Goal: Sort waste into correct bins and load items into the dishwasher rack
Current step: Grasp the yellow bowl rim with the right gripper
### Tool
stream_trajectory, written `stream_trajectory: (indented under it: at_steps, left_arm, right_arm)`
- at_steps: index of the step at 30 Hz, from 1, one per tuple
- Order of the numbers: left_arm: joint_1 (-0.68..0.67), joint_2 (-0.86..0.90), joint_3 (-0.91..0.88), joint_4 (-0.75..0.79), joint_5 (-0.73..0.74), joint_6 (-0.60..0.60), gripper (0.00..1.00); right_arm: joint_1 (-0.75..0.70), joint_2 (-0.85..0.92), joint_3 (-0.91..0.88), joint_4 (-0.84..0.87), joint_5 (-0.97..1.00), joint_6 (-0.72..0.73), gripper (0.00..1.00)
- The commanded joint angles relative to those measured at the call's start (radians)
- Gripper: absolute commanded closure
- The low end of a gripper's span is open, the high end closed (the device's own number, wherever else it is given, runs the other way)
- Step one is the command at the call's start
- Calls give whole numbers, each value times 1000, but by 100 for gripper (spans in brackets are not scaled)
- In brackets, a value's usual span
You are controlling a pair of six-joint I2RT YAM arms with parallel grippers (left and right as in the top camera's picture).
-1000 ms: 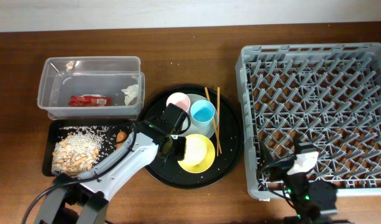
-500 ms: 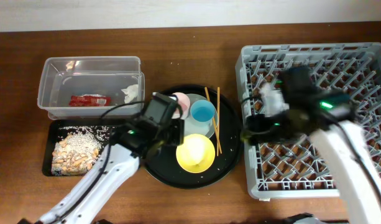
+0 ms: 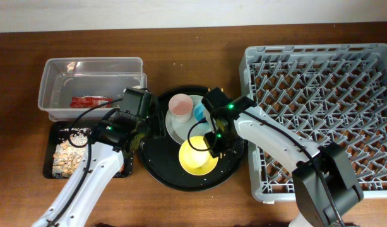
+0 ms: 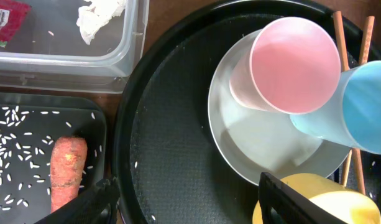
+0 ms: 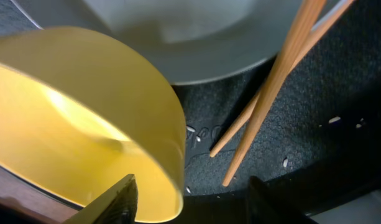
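The yellow bowl [image 3: 196, 157] [image 5: 66, 124] sits at the front of the round black tray [image 3: 180, 180]. My right gripper [image 3: 213, 142] [image 5: 190, 205] is open, and the bowl's right rim lies between its fingers. The wooden chopsticks [image 5: 271, 87] [image 4: 342, 37] lie just right of the bowl. The pink cup [image 3: 180, 104] [image 4: 293, 62] and the blue cup [image 3: 199, 112] [image 4: 367, 106] lean on the pale plate [image 3: 173, 129] [image 4: 265, 143]. My left gripper [image 3: 146, 129] [image 4: 190, 205] is open and empty over the round tray's left edge.
The grey dishwasher rack [image 3: 319, 113] stands at the right. The clear tub [image 3: 60, 66] holds the red wrapper [image 3: 89, 101] and the tissue [image 4: 100, 15]. The black rectangular tray [image 3: 51, 135] holds food scraps with rice [image 3: 67, 154] and the carrot [image 4: 67, 168].
My right arm swung from over the rack down to the yellow bowl's right rim. My left gripper drew back from the bowl to the round tray's left edge.
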Motion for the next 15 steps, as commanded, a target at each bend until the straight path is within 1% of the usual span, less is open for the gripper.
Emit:
stream_trajectory:
  at_steps: [1, 6, 8, 10, 11, 12, 15]
  left_arm:
    - [6, -13, 13, 0, -11, 9, 29]
    - [6, -13, 13, -7, -37, 9, 29]
    - [6, -13, 13, -12, -37, 9, 29]
    - [6, -13, 13, -11, -37, 9, 29]
    - [6, -13, 13, -11, -37, 9, 29]
    - [6, -13, 13, -11, -37, 9, 29]
    - [6, -13, 13, -11, -37, 9, 28]
  right_arm:
    - [4, 3, -9, 13, 13, 6, 69]
    - [4, 3, -32, 64, 12, 6, 69]
    - [5, 3, -32, 71, 8, 6, 73]
    - [5, 3, -32, 71, 8, 6, 75]
    - [5, 3, -32, 71, 8, 6, 80]
    - [5, 3, -32, 71, 8, 6, 81]
    - [5, 3, -32, 77, 9, 6, 82]
